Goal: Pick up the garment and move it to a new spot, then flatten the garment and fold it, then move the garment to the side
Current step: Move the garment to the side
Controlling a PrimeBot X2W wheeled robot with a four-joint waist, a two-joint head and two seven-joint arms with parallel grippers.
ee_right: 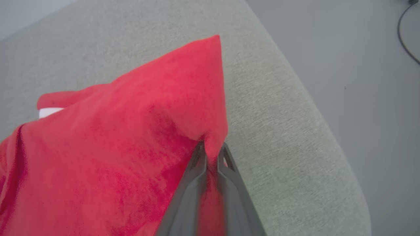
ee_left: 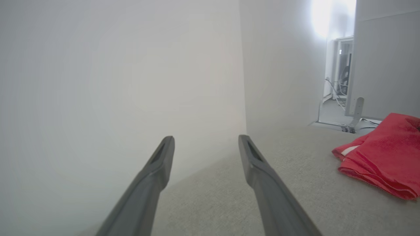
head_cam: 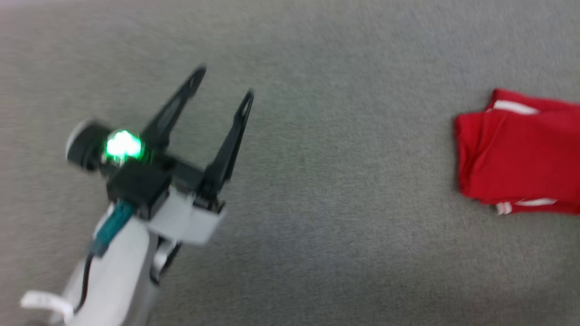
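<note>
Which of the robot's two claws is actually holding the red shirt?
The right gripper: it is pinched shut on an edge of the garment. The left gripper stands open, apart from it, holding nothing.

One red garment (head_cam: 521, 154). Two hands: left hand (head_cam: 224, 83), right hand (ee_right: 212, 148). One grey table top, seemingly.

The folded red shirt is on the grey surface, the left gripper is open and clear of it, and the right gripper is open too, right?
No: the right gripper is shut, pinching an edge of the red shirt, as the right wrist view shows. The shirt is on the grey surface, and the left gripper is open, clear of it.
</note>
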